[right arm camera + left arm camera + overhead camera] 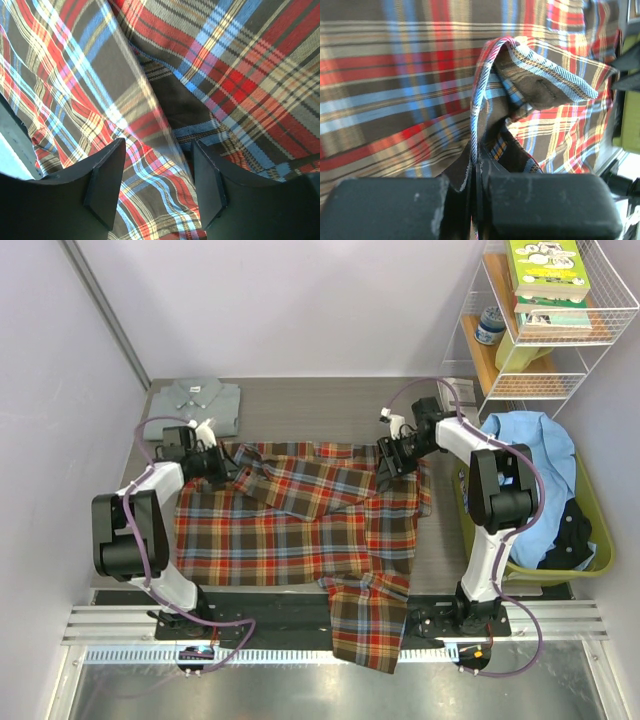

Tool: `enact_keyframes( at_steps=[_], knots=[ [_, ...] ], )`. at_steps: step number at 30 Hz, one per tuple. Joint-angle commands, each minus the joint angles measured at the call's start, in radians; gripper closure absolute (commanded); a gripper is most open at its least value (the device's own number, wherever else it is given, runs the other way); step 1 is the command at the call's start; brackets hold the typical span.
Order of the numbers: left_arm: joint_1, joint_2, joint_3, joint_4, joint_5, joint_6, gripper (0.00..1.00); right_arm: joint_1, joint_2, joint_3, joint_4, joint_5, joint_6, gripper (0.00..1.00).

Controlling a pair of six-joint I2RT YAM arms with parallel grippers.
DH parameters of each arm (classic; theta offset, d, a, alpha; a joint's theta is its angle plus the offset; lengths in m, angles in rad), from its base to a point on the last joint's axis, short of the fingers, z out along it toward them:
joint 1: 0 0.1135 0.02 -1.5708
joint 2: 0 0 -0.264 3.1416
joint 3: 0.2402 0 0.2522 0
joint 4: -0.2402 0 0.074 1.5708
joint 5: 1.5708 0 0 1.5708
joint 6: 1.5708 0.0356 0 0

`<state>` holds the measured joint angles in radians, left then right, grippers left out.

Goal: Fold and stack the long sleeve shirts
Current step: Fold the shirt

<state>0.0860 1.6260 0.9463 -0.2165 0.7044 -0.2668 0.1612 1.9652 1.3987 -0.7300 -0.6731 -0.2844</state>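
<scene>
Grip status: the left gripper point(479, 186) is clenched on a bunched fold of the plaid shirt point(290, 530). The cloth is pinched flat between its two fingers, and a hemmed edge curls up just beyond them. The right gripper point(157, 182) is released, jaws apart, directly above a raised crease of the same shirt. Nothing is clamped between them.

Handling: the plaid shirt is judged light, soft and limp. It bunches wherever it is pinched and will not hold a shape, so any unsupported part is likely to sag and drag. It appears neither slippery nor fragile. Recommended holds are hems, seams and corners, where doubled cloth gives the fingers something thick to bite. A single layer in mid-panel would probably yield only a wrinkle. Two holds well apart along the far edge, one per arm, should keep that edge straight during a fold.

Location and orientation: the plaid shirt lies spread over the middle of the table point(320, 400), between the two arms. Its long axis runs left to right. One sleeve points to the near side and hangs over the near table edge, right of centre. The collar position cannot be confirmed. The grey shirt point(193, 405) lies folded at the far left corner, collar toward the far side
</scene>
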Motion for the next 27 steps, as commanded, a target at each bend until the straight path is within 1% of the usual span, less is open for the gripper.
enact_keyframes(
  at_steps=[1, 3, 4, 5, 6, 7, 8, 10, 11, 12, 13, 14, 15, 16, 18, 19, 20, 21, 22, 24, 25, 26, 27],
  knots=[
    [0.066, -0.002, -0.033, 0.097, 0.001, -0.048, 1.0, 0.0, -0.031, 0.063, -0.005, 0.006, -0.007, 0.4],
    [0.075, -0.002, -0.038, 0.094, -0.002, -0.048, 1.0, 0.0, -0.042, 0.083, -0.012, 0.003, -0.002, 0.4],
    [0.081, -0.006, -0.043, 0.091, -0.005, -0.046, 0.98, 0.0, -0.046, 0.091, -0.017, 0.003, -0.002, 0.4],
    [0.081, -0.009, -0.04, 0.065, -0.005, -0.038, 0.91, 0.0, -0.054, 0.098, -0.02, 0.004, 0.001, 0.4],
    [0.084, -0.012, -0.031, 0.039, -0.003, -0.029, 0.7, 0.0, -0.058, 0.118, -0.023, 0.012, 0.002, 0.4],
    [0.092, -0.029, -0.023, 0.008, -0.009, -0.013, 0.63, -0.002, -0.063, 0.131, -0.04, 0.02, 0.002, 0.4],
    [0.1, -0.044, -0.009, -0.048, -0.02, 0.023, 0.59, 0.0, -0.075, 0.143, -0.048, 0.029, -0.002, 0.4],
    [0.135, -0.115, -0.001, -0.093, -0.065, 0.061, 0.5, 0.0, -0.092, 0.161, -0.071, 0.062, -0.007, 0.4],
    [0.141, -0.139, 0.02, -0.112, -0.084, 0.125, 0.47, 0.001, -0.106, 0.161, -0.074, 0.073, -0.007, 0.41],
    [0.141, -0.159, 0.035, -0.133, -0.136, 0.162, 0.45, 0.003, -0.129, 0.154, -0.08, 0.092, -0.013, 0.41],
    [0.136, -0.182, 0.046, -0.147, -0.129, 0.194, 0.41, 0.006, -0.14, 0.146, -0.088, 0.101, -0.015, 0.42],
    [0.124, -0.21, 0.054, -0.164, -0.128, 0.3, 0.37, 0.012, -0.15, 0.134, -0.092, 0.112, -0.016, 0.42],
    [0.097, -0.213, 0.089, -0.196, -0.137, 0.349, 0.36, 0.024, -0.161, 0.111, -0.094, 0.121, -0.018, 0.44],
    [0.027, -0.213, 0.107, -0.263, -0.179, 0.404, 0.36, 0.032, -0.161, 0.097, -0.101, 0.133, -0.019, 0.44],
    [-0.038, -0.201, 0.13, -0.285, -0.224, 0.469, 0.36, 0.061, -0.154, 0.066, -0.098, 0.145, -0.018, 0.46],
    [-0.111, -0.192, 0.135, -0.287, -0.268, 0.483, 0.37, 0.069, -0.141, 0.056, -0.091, 0.159, -0.006, 0.46],
    [-0.144, -0.155, 0.147, -0.299, -0.287, 0.497, 0.39, 0.078, -0.132, 0.046, -0.082, 0.162, 0.004, 0.46],
    [-0.199, -0.135, 0.164, -0.308, -0.305, 0.515, 0.4, 0.09, -0.12, 0.039, -0.075, 0.165, 0.011, 0.47],
    [-0.222, -0.106, 0.178, -0.325, -0.371, 0.521, 0.4, 0.096, -0.091, 0.036, -0.072, 0.17, 0.016, 0.47],
    [-0.252, -0.022, 0.201, -0.359, -0.427, 0.526, 0.44, 0.1, -0.06, 0.034, -0.069, 0.175, 0.024, 0.48],
    [-0.25, 0.006, 0.221, -0.398, -0.486, 0.534, 0.45, 0.1, -0.028, 0.034, -0.071, 0.178, 0.025, 0.49],
    [-0.25, 0.027, 0.224, -0.414, -0.528, 0.54, 0.49, 0.1, -0.016, 0.028, -0.071, 0.202, 0.022, 0.5],
    [-0.238, 0.053, 0.221, -0.425, -0.551, 0.547, 0.49, 0.1, 0.0, 0.025, -0.068, 0.214, 0.016, 0.5]
  ],
)
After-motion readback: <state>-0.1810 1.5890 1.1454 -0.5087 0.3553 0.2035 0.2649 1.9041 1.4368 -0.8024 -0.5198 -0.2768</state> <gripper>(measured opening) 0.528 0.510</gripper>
